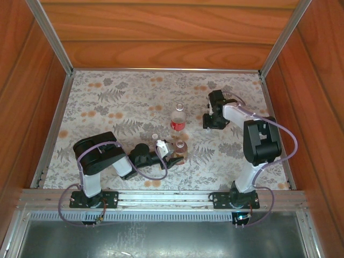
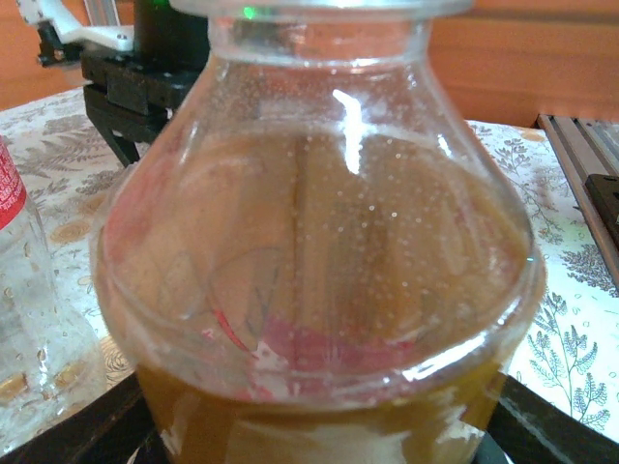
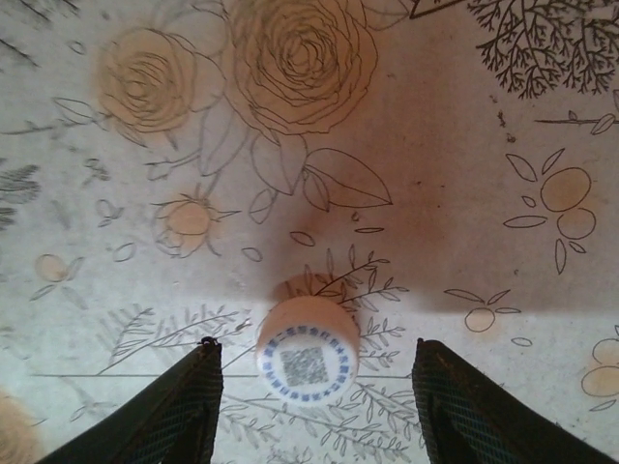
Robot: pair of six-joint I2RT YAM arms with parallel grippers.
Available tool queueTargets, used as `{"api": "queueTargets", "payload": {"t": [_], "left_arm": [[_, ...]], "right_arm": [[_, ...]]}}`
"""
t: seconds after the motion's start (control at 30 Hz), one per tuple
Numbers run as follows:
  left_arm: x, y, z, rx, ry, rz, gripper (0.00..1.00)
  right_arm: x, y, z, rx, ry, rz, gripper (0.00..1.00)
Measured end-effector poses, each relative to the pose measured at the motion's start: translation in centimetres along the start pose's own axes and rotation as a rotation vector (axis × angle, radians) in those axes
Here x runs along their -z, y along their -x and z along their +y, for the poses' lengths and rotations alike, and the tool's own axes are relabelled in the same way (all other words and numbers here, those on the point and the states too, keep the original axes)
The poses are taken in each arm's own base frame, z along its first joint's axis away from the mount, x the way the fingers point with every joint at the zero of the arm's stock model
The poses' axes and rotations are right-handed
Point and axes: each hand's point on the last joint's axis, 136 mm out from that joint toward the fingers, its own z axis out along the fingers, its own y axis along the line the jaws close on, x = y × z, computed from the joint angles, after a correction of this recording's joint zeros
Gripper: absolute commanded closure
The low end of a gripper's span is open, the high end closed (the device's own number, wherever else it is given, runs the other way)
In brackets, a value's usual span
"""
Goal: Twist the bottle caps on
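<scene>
Our left hand [image 1: 174,154] was clamped on the brown bottle [image 2: 319,290]. In the left wrist view its dark fingers [image 2: 87,430] pressed against the bottle's lower sides from both edges. The bottle stood upright on the counter [image 1: 107,107], with brownish liquid and small bubbles inside the glassy wall. From above, we saw this bottle near the middle of the counter, toward the near edge, at the end of the left arm, which reached in from the left.

Our right hand [image 1: 209,123] pointed down at the counter, farther back and to the right. Its fingers [image 3: 179,406] were spread apart, and a cap [image 3: 308,355] sat between them, touching neither. The cap rested flat on the floral cloth, with a blue printed square code on its top face.

The clear bottle [image 1: 178,121] stood upright just behind the brown bottle, its red label facing the camera above. Neither bottle's neck was capped. A small white round thing, seemingly the second cap [image 1: 155,137], lay on the counter just left of the brown bottle, close to the left hand's white fitting. Wooden walls [image 1: 161,32] enclosed the counter on three sides.
</scene>
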Motion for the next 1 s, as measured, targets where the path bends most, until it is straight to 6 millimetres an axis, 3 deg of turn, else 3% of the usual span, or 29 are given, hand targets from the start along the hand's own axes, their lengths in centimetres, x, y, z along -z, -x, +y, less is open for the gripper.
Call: {"api": "queueTargets", "payload": {"t": [0.5, 0.77, 0.87, 1.0], "left_arm": [[0.0, 0.0, 0.0, 0.0, 0.001, 0.0, 0.34], [0.0, 0.0, 0.0, -0.003, 0.001, 0.0, 0.34], [0.0, 0.0, 0.0, -0.004, 0.001, 0.0, 0.34], [0.0, 0.0, 0.0, -0.005, 0.001, 0.001, 0.34]], "right_arm": [[-1.4, -0.5, 0.0, 0.022, -0.029, 0.045, 0.63], [-1.4, -0.7, 0.0, 0.031, -0.032, 0.056, 0.66], [-0.6, -1.0, 0.3, 0.045, -0.031, 0.056, 0.66], [2.8, -1.1, 1.2, 0.08, -0.023, 0.01, 0.66]]}}
